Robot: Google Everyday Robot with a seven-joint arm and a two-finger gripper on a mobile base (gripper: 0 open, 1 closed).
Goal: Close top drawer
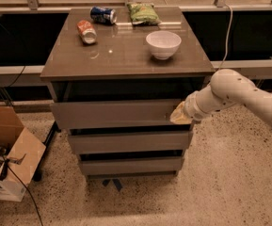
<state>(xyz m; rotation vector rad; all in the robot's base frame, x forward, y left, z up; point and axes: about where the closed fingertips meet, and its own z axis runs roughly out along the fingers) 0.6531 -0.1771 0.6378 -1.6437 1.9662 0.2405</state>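
Note:
The top drawer (112, 114) is a wide grey front without a handle, standing pulled out a little from the cabinet, with a dark gap above it under the cabinet top. My gripper (179, 115) reaches in from the right on a white arm. Its yellowish tip rests against the right end of the top drawer's front.
Two lower drawer fronts (128, 141) sit under the top one. On the cabinet top (121, 55) lie a white bowl (163, 44), a red can (86, 31), a blue can (103, 15) and a green bag (143, 12). An open cardboard box (8, 154) stands on the floor at the left.

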